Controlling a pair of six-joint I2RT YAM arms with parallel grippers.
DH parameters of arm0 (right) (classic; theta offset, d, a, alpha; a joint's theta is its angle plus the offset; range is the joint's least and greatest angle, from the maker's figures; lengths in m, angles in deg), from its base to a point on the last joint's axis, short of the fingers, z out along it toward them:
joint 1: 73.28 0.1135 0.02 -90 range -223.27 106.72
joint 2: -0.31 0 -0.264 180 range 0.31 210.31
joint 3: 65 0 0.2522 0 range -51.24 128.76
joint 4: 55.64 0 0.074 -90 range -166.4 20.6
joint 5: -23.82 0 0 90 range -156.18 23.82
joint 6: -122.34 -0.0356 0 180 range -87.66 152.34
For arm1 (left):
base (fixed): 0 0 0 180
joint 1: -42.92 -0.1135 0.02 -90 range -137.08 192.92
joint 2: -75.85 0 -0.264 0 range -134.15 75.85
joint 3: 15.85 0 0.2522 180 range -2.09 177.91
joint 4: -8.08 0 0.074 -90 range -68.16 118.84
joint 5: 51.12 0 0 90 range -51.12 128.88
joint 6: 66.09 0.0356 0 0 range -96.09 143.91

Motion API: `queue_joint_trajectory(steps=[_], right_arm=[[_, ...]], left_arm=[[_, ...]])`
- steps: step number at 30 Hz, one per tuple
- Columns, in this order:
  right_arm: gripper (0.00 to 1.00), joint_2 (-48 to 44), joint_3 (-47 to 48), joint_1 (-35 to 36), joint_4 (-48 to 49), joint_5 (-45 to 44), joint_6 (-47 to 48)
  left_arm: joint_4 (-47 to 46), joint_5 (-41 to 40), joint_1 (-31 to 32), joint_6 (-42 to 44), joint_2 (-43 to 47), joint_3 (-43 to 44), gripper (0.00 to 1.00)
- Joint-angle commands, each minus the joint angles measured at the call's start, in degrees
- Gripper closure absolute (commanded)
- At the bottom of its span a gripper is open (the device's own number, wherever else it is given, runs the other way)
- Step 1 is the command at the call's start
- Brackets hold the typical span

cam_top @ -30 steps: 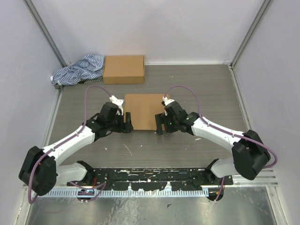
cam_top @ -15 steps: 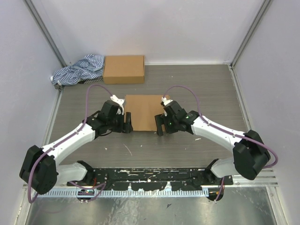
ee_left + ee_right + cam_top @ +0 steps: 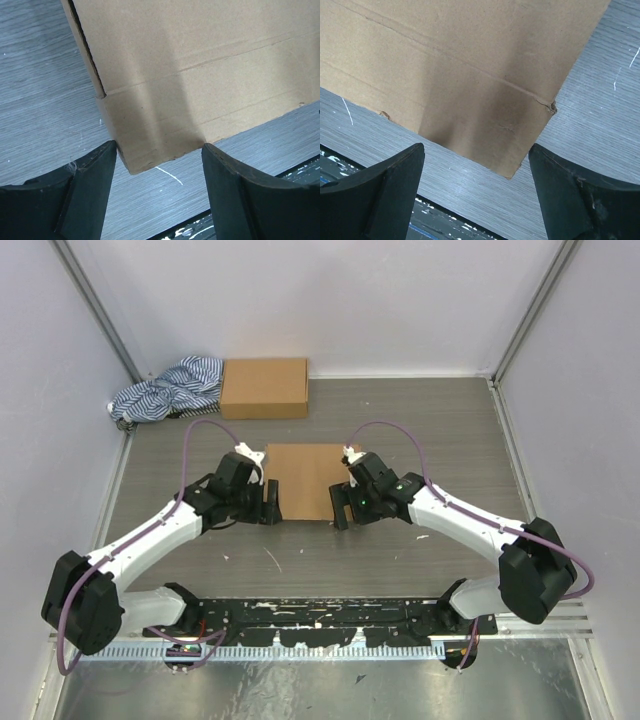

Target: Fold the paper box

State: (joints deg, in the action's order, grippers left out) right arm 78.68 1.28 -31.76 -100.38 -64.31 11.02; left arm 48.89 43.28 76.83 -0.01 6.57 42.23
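Observation:
The paper box [image 3: 305, 478] is a flat brown cardboard mailer lying on the grey table between my two arms. My left gripper [image 3: 270, 505] is open at its near left corner; in the left wrist view the corner of the box [image 3: 165, 100] sits just beyond my gripper [image 3: 159, 152], between the spread fingers. My right gripper [image 3: 340, 508] is open at the near right corner; in the right wrist view the box [image 3: 460, 70] lies flat just beyond my gripper [image 3: 476, 152], untouched. Creases and a slit show on the cardboard.
A second compact brown cardboard box [image 3: 264, 387] stands at the back, with a blue-and-white striped cloth [image 3: 166, 389] bunched to its left. Grey walls enclose the table on three sides. A black rail [image 3: 320, 618] runs along the near edge.
Both grippers have crept slightly toward the near corners of the paper box. The box itself has slid slightly toward the near edge.

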Motion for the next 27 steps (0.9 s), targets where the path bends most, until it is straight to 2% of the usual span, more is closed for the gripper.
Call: queue_joint_trajectory(steps=[1, 27], right_arm=[[0.10, 0.15, 2.69, 0.41, 0.01, 2.30, 0.39], [0.12, 2.91, 6.29, 0.39, -3.40, 6.63, 2.21]], left_arm=[[1.84, 1.33, 0.27, -0.25, 0.45, 3.00, 0.25], [4.43, 3.51, 0.30, -0.60, 0.22, 3.97, 0.24]])
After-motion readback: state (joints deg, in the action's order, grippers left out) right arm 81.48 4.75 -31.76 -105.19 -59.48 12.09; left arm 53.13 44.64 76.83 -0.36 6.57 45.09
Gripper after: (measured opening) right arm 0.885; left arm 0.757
